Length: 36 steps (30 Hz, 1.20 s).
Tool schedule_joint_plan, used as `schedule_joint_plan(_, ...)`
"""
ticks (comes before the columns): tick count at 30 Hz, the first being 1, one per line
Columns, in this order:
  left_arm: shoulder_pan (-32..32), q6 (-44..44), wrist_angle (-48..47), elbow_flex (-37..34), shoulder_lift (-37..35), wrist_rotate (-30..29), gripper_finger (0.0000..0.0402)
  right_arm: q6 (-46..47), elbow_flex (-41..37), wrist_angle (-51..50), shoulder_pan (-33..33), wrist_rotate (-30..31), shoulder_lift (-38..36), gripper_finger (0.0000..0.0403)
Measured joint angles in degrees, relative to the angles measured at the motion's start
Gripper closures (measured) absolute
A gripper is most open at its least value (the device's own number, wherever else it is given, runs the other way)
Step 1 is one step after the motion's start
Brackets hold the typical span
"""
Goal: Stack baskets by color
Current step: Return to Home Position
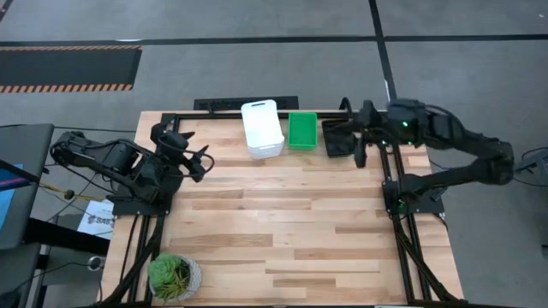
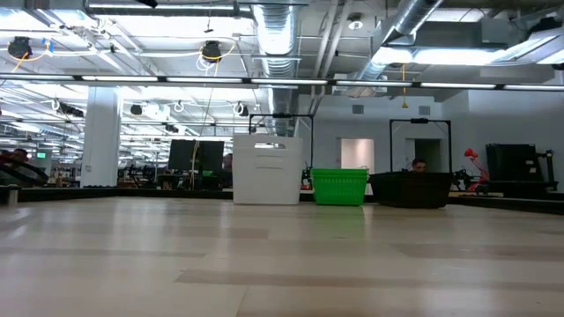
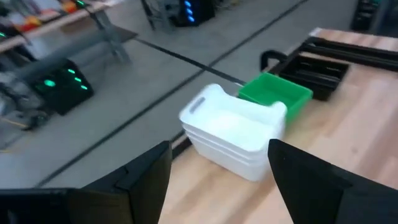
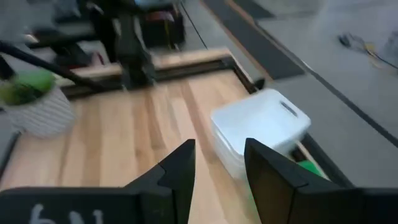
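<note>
Along the table's far edge three lots of baskets stand on their bottoms in a row. From left to right they are nested white baskets (image 1: 262, 128) (image 3: 233, 134) (image 4: 258, 127), green baskets (image 1: 301, 130) (image 3: 275, 93) and black baskets (image 1: 336, 139) (image 2: 411, 188). My left gripper (image 1: 199, 161) (image 3: 217, 180) hangs open over the table's left side, pointing toward the white stack, with nothing between its fingers. My right gripper (image 1: 355, 141) (image 4: 219, 168) is raised at the far right beside the black baskets, with a gap between its fingers and nothing in it.
A potted green plant (image 1: 174, 275) (image 4: 31, 99) stands at the near left corner. Black frame rails (image 1: 402, 214) run along the table's left and right sides, and a power strip (image 1: 244, 103) lies past the far edge. Bare wood (image 1: 282, 214) fills the middle.
</note>
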Motion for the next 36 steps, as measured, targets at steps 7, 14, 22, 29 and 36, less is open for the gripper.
schedule_joint_plan(7, -2.61, 7.39, 11.33, -0.09, -5.57, 7.7, 0.0145, 6.13, -34.11, 37.01, 0.02, -10.28, -17.75, 0.0244)
schedule_joint_plan(14, -1.08, 30.26, 41.21, -6.38, -15.13, 28.27, 0.0145, 14.91, -58.55, 71.79, 1.15, -13.91, -23.86, 0.0243)
schedule_joint_plan(22, 2.17, 32.78, 50.36, -20.66, -36.79, 30.35, 0.0145, 17.91, -62.2, 72.36, 1.0, -14.64, -32.21, 0.0244)
schedule_joint_plan(29, 2.19, 28.09, 51.1, -30.58, -50.67, 32.0, 0.0145, 19.73, -57.99, 60.2, -1.29, -14.47, -48.02, 0.0243)
schedule_joint_plan(36, 2.19, 25.79, 51.68, -35.87, -58.03, 34.79, 0.0145, 20.63, -60.79, 55.74, 0.91, -9.17, -53.7, 0.0244)
